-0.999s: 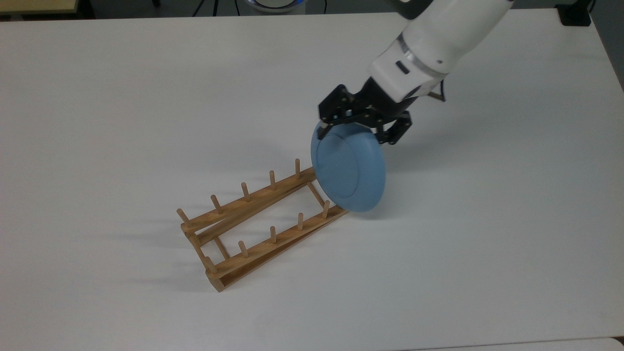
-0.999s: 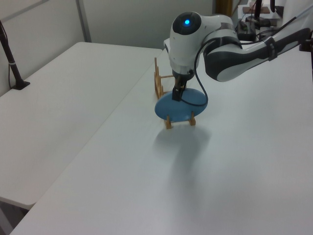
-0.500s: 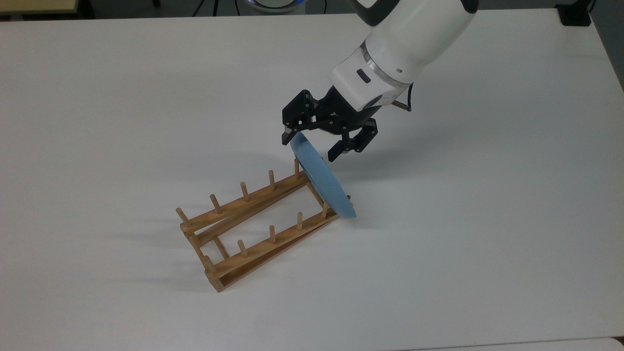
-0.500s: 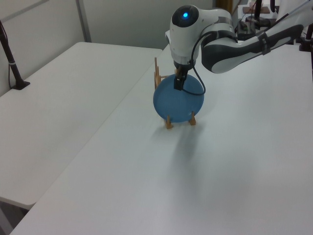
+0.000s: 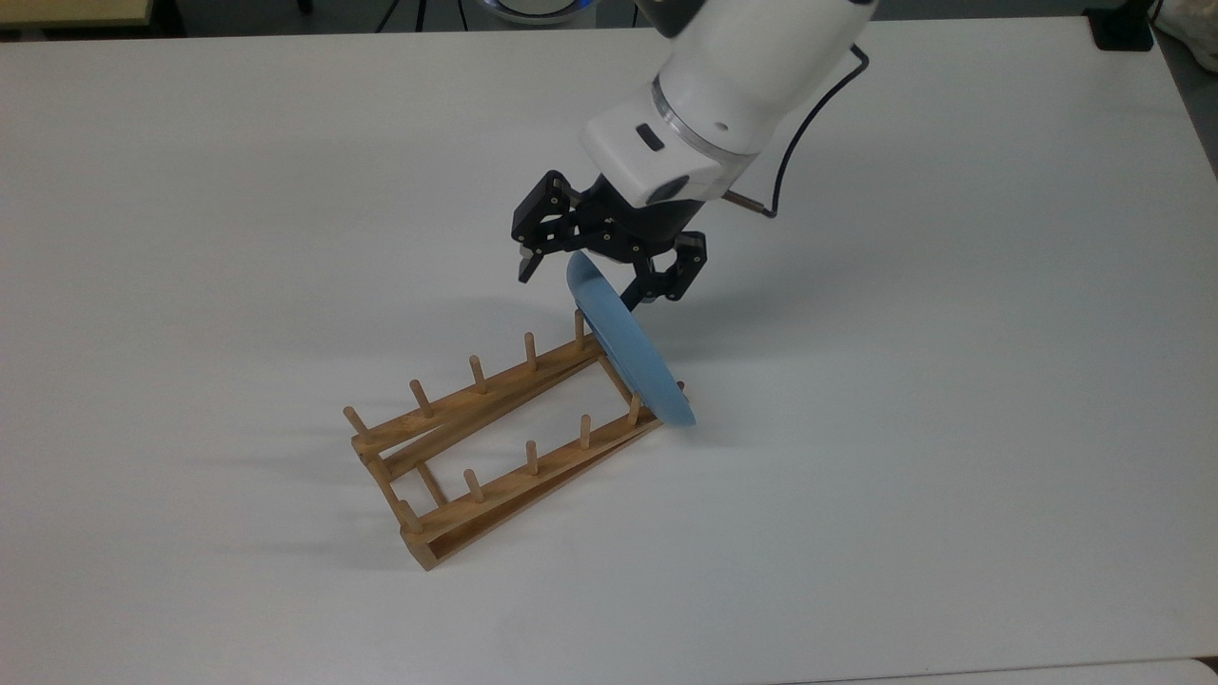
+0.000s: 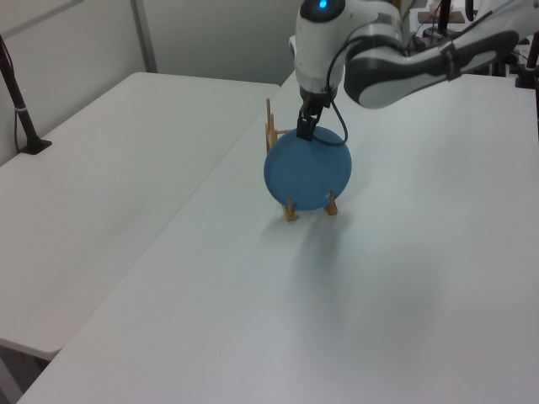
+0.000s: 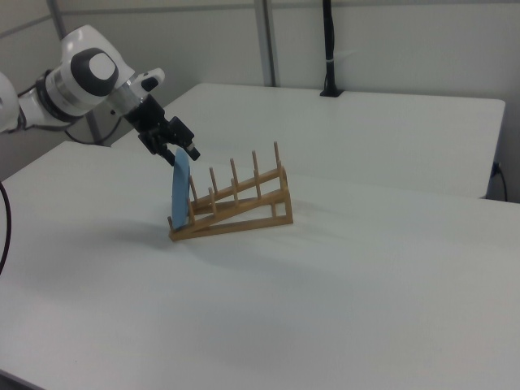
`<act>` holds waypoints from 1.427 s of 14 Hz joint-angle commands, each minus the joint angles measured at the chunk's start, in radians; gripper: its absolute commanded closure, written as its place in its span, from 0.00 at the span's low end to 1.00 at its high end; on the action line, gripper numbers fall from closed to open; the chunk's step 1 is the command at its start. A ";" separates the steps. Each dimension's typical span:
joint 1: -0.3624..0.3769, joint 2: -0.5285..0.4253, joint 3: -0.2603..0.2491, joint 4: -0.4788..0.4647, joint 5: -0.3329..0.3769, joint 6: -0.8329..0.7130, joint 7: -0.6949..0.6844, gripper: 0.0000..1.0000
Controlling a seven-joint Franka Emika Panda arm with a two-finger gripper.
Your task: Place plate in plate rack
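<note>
The plate [image 5: 628,347] is seen standing on edge at the end slot of the plate rack [image 5: 495,442] on the desk [image 5: 952,428], directly beneath the claw [image 5: 580,276], apparently spread and released.

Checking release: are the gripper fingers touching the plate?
Apart. The top view shows the gripper open, fingers straddling the plate rim with gaps.

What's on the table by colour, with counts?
Light blue: 1, the plate, standing on edge at the end of the rack.
Light-brown wood: 1, the plate rack.
Black: 1, the gripper, open, straddling the plate's top edge.
Total: 3
</note>
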 commanded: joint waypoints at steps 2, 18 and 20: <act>0.009 -0.063 -0.006 0.008 0.240 -0.057 -0.025 0.00; -0.433 -0.408 0.213 -0.199 0.464 -0.369 -0.368 0.00; -0.452 -0.405 0.210 -0.200 0.443 -0.361 -0.364 0.00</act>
